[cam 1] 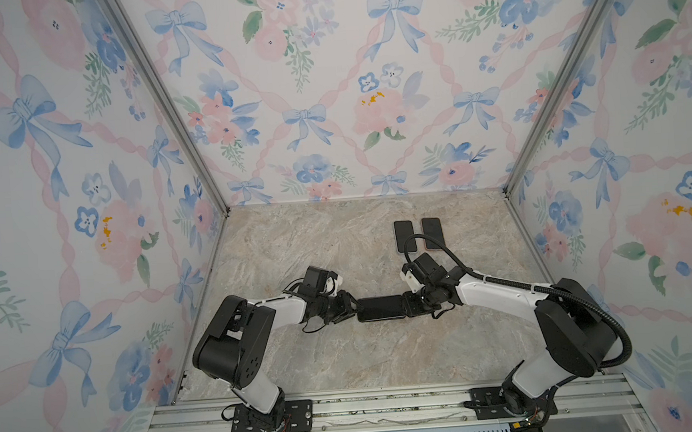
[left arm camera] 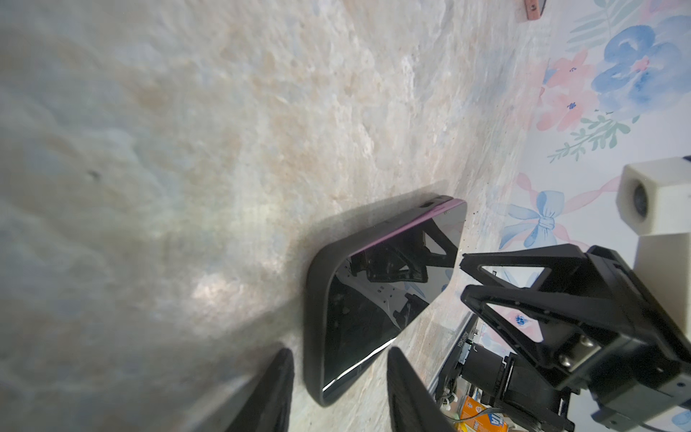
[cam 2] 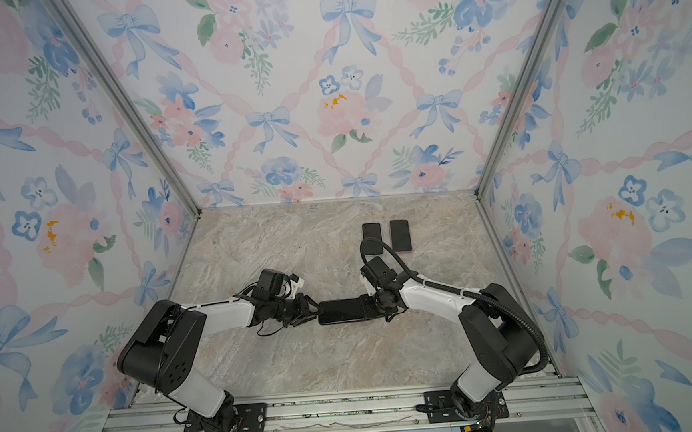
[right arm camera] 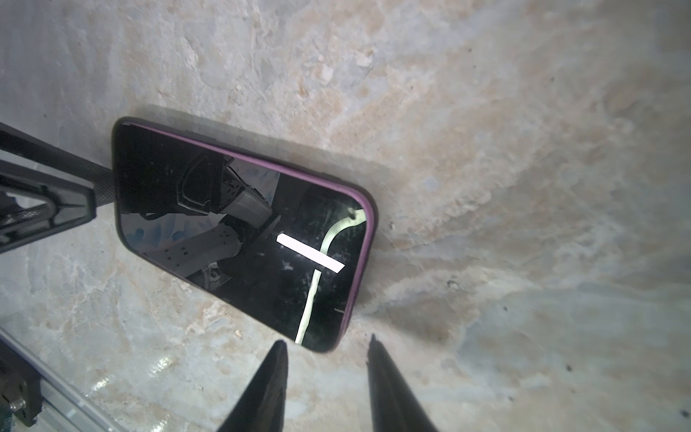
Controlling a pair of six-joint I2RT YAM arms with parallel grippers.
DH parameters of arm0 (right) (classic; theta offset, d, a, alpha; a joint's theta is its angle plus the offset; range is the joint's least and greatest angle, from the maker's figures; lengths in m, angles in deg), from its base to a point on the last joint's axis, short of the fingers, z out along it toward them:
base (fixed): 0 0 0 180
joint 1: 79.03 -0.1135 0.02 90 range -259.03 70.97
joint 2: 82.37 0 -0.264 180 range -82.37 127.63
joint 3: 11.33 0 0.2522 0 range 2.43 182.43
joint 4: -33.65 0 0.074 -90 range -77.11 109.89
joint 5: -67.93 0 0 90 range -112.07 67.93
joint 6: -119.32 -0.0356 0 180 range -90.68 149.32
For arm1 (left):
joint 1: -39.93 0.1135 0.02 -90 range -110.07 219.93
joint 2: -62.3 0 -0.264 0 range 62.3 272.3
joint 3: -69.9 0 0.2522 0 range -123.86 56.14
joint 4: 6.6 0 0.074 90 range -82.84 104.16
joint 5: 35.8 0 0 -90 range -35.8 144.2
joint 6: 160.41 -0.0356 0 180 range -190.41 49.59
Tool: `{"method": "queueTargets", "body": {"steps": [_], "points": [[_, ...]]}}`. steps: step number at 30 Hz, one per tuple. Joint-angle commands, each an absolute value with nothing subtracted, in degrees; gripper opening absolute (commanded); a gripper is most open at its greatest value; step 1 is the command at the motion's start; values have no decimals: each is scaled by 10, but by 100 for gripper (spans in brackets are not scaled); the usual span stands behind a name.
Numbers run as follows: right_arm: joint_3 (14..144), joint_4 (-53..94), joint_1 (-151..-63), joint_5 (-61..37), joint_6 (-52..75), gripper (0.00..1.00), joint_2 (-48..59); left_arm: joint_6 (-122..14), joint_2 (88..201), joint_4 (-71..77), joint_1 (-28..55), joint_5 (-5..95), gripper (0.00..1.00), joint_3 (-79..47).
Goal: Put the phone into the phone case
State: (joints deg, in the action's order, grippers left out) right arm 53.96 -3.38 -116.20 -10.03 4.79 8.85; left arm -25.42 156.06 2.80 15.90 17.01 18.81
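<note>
Both jaws apart astride phone (right arm camera: 239,232); purple edge (left arm camera: 411,227) (wrist views only) peeks from case (left arm camera: 316,299).

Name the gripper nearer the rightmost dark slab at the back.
Right. The right gripper is beside the cased phone, toward the slab; the left gripper is beyond the phone, farther off.

Mid-frame in a top view, the phone (cam 1: 380,307) is lying in the case (left arm camera: 314,299) on the surface (cam 1: 304,353); two slabs (cam 1: 405,236) (cam 1: 433,233) are lying side by side behind it.

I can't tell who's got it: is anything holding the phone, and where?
Nothing. The phone lies on the table, left gripper and right gripper open at its ends.
</note>
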Motion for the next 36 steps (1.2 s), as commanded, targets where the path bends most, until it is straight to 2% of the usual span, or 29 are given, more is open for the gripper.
{"method": "queueTargets", "body": {"steps": [1, 24, 36], "points": [[527, -15, -1157, -77, 51, 32, 103, -263, 1581, 34, 155, 168, 41, 195], [521, -9, -1188, -101, 52, 18, 151, -250, 1604, -5, 156, 146, 37, 206], [522, -17, -1194, -129, 52, 18, 146, -244, 1599, -13, 157, 143, 37, 211]]}}
